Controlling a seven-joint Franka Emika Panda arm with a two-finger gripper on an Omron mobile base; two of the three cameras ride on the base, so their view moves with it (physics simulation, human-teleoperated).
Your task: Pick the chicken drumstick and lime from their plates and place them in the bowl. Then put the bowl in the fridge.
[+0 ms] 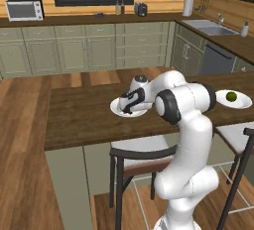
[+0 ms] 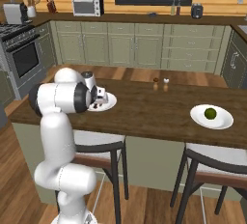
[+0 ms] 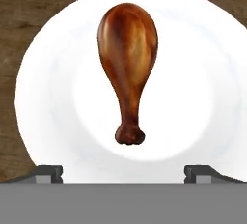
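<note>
Chicken drumstick | on white plate | fingers spread, above plate

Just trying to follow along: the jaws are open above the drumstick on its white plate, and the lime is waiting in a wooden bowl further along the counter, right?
Not quite. The lime sits on a second white plate, not in a wooden bowl, as the right base view shows. The rest holds: the jaws stand open above the drumstick on its own white plate.

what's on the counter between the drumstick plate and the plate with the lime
In the right base view, bare wooden counter lies between the drumstick's plate and the lime's plate. Two small shakers stand farther back, off that line.
</note>
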